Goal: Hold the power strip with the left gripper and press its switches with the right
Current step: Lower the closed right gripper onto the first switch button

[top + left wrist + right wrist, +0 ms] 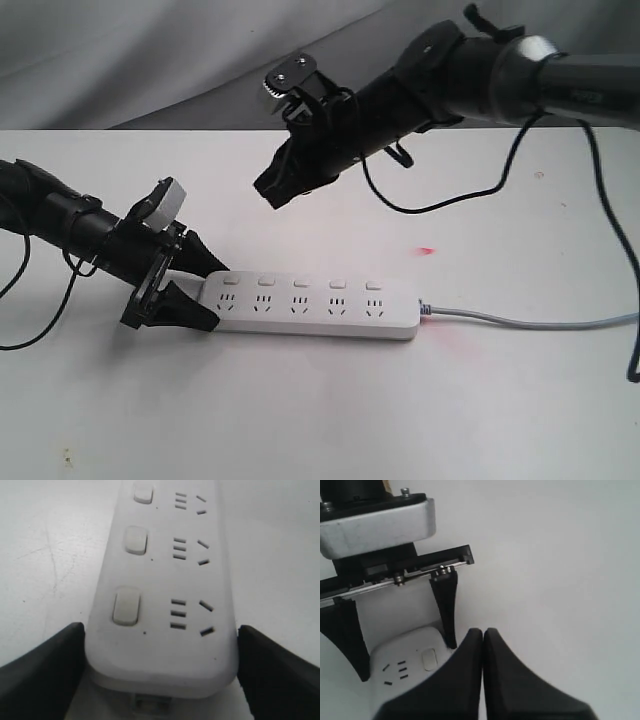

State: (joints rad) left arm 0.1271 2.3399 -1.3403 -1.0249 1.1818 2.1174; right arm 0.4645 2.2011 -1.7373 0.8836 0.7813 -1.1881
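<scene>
The white power strip (320, 308) lies flat on the table, its thin grey cord (520, 322) running off to the right. Five square switches (302, 282) line its far side. My left gripper (210, 297) is shut on the strip's left end; in the left wrist view both black fingers (45, 672) press the rounded end of the strip (165, 655), with the nearest switch (126, 606) just ahead. My right gripper (270, 192) hangs in the air above the left part of the strip, fingertips together and holding nothing (482, 632). Below it, the right wrist view shows the strip's end (402, 652).
The white table (320, 420) stretches around the strip. A small red light spot (427, 250) lies on it behind the strip's right end. Black cables (610, 240) loop down from the right arm at the right side. A grey cloth backdrop (150, 60) hangs behind.
</scene>
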